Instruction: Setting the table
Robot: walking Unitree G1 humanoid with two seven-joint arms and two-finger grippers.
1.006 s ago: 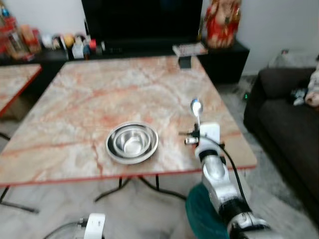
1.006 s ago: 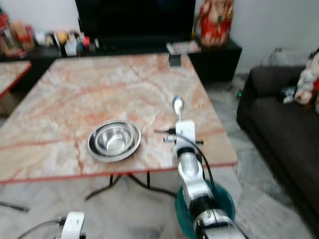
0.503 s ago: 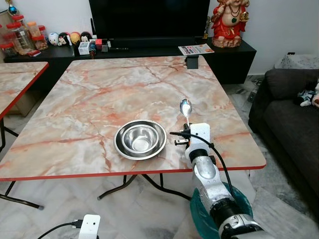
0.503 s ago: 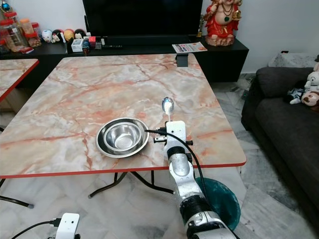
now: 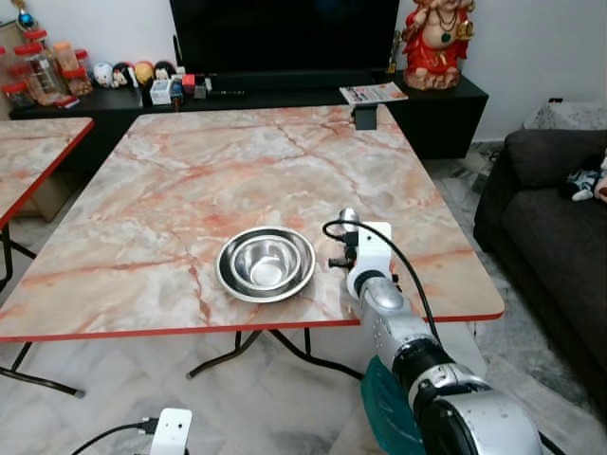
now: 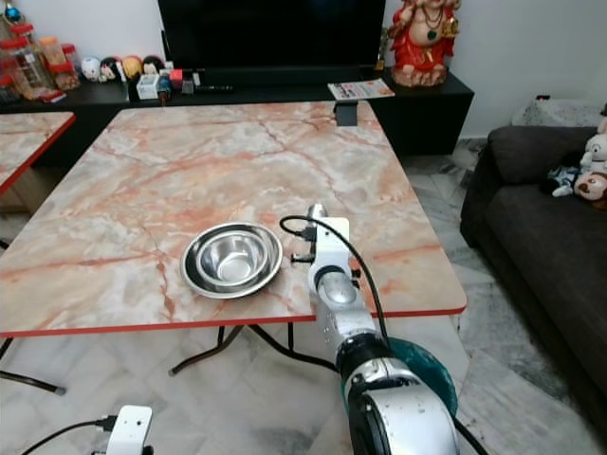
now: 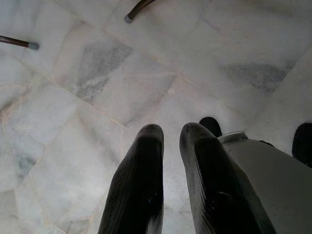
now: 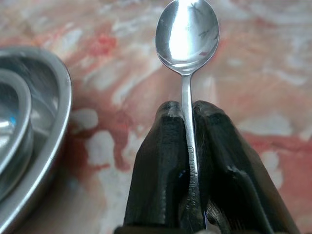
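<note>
Right wrist view has my right claw [image 8: 184,109] clamped on the handle of a steel spoon [image 8: 186,36], one black finger on each side of the thin shaft. Its long axis runs straight out along my fingers, bowl end leading and past the fingertips, concave face turned toward the camera. Under it lies the pink-veined marble counter [image 5: 190,180], and I cannot tell whether the spoon touches that surface. From the head views, the spoon's bowl [image 5: 348,216] peeks out just beyond my white wrist housing, pointing toward the far edge of the counter. It sits just beside the nested steel bowls [image 5: 266,263], on their right, near the counter's front edge. My left claw [image 7: 170,134] hangs low over the pale marble floor [image 7: 73,73], its two fingers close together with a slim gap, holding nothing.
</note>
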